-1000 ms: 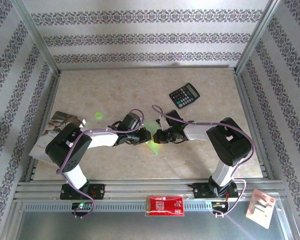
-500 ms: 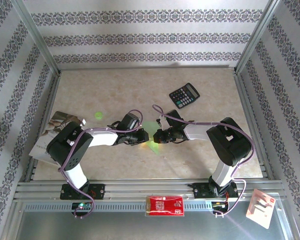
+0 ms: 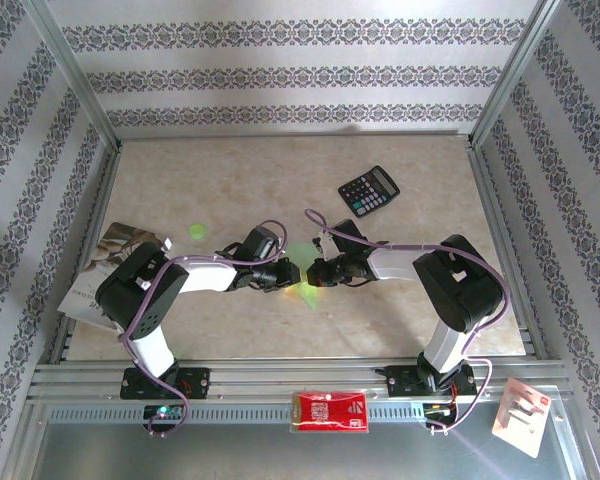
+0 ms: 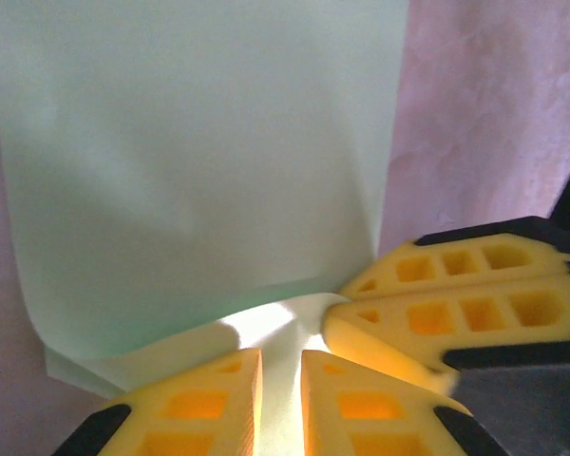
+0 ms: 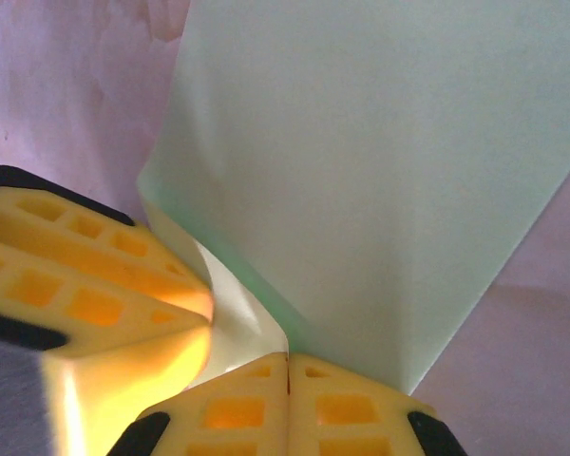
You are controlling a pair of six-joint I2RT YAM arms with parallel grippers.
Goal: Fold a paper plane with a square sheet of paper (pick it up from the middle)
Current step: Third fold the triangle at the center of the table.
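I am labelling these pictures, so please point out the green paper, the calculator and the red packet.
green paper (image 4: 199, 161), left wrist view, its flat middle
calculator (image 3: 369, 190), top external view, its keypad
red packet (image 3: 330, 410), top external view, its centre

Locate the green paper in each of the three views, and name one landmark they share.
Top external: green paper at table centre, between the left claw and right claw.
Left wrist: paper spans upper left and centre, above the left claw.
Right wrist: paper spans upper right, above the right claw.
Shared landmark: the spot where both yellow-fingered claws meet on the paper.
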